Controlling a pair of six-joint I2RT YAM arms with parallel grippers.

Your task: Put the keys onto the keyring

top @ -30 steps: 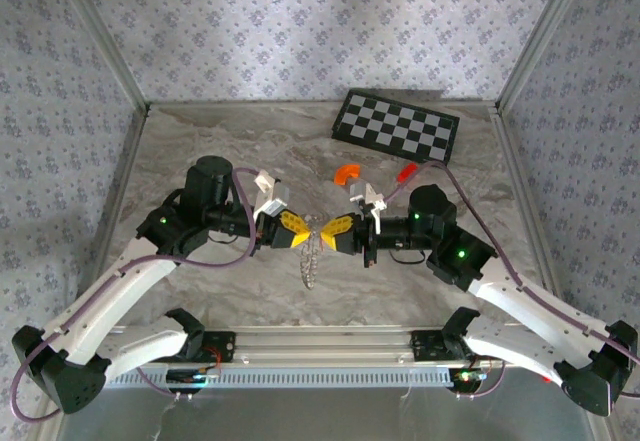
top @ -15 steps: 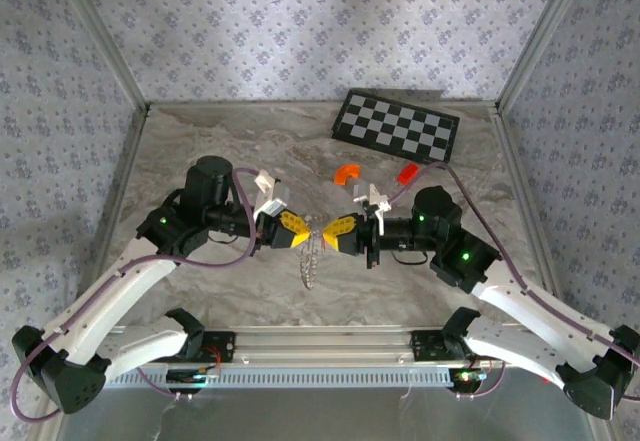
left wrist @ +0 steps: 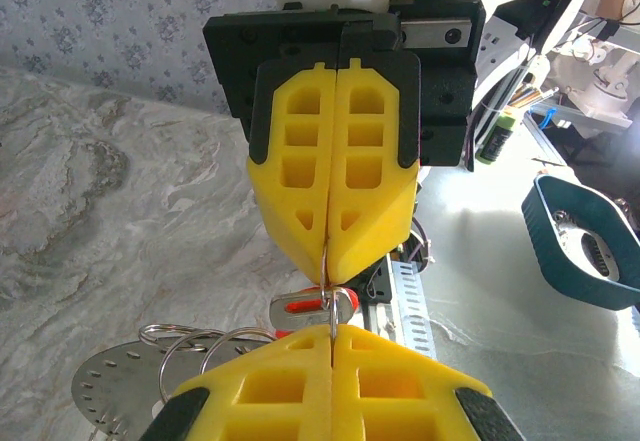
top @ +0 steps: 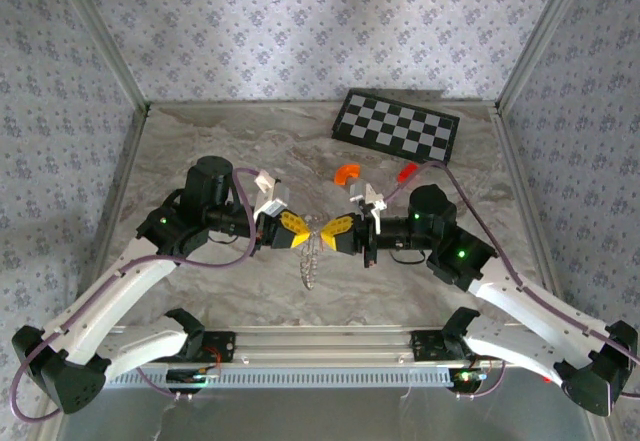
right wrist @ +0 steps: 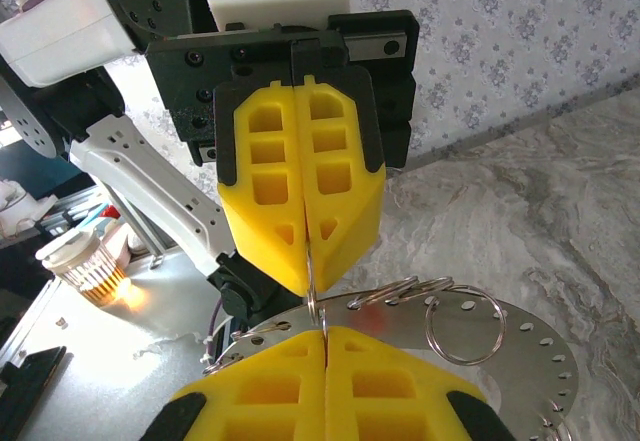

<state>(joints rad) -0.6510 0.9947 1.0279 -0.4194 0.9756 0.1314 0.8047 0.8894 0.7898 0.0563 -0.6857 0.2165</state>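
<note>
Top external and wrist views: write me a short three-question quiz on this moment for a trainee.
1. True or false: the left end effector and right end effector are both shut on the keyring.
2. The end effectors meet: A) tip to tip above the middle of the table; B) over the checkered board; C) against the left wall.
3. In the left wrist view, what colour is the head of the key?
Key: 1 true; 2 A; 3 red.

Robot lab booth, wallpapered panels, aluminium frame
</note>
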